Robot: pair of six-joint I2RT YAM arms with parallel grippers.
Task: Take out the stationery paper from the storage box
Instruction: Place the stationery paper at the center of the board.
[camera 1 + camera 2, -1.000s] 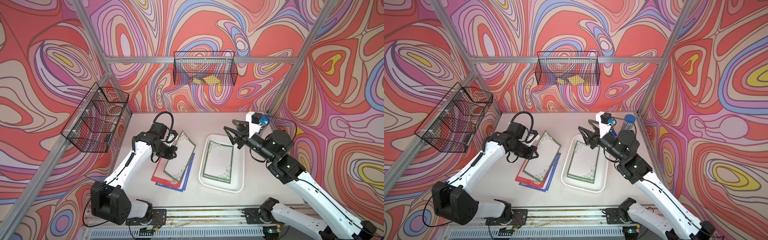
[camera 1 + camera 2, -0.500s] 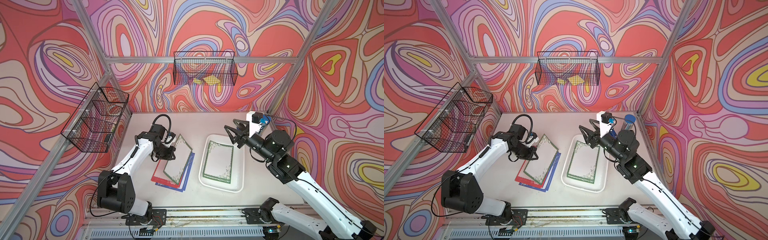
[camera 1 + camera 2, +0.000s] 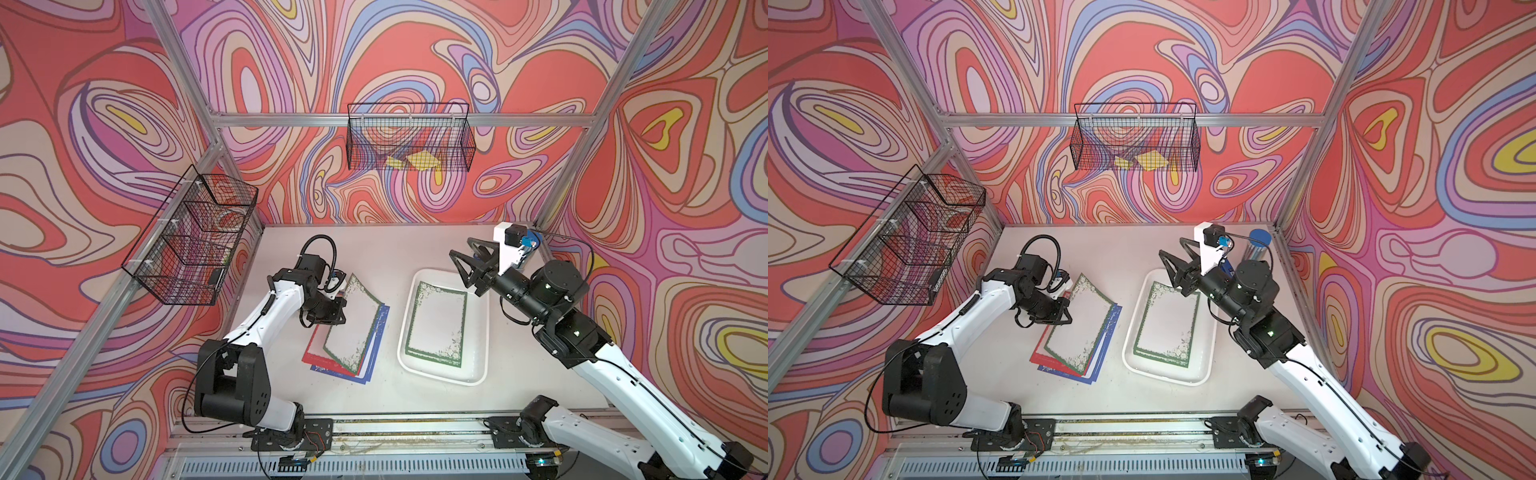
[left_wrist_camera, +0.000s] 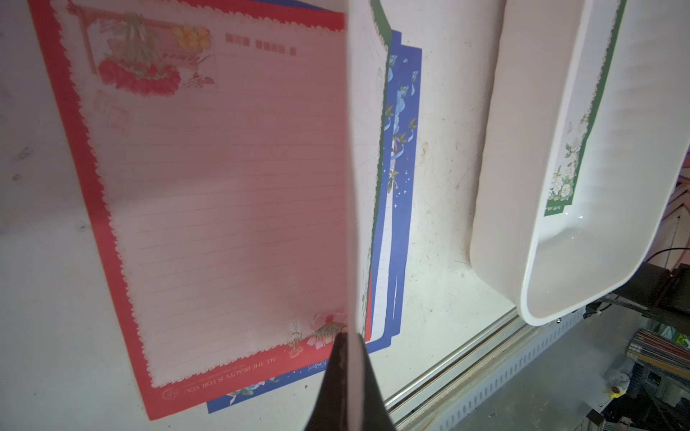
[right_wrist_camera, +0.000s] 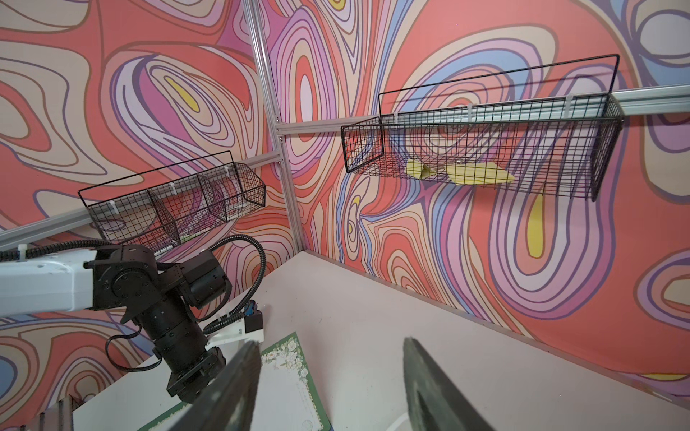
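Left pincer [image 3: 331,316]: clamped on green-bordered stationery sheet [image 3: 353,322], above extracted pile [image 3: 318,355].
Right pincer [image 3: 467,266]: wide, empty, over storage box [image 3: 478,376].
Remaining: at least two boxed sheets [image 3: 436,324], near right pincer.

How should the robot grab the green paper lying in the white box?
Best the far short edge of the top sheet, from above, with the open right pincer that hovers there. It lies flat on the paper below, so a finger likely must slide under that edge.
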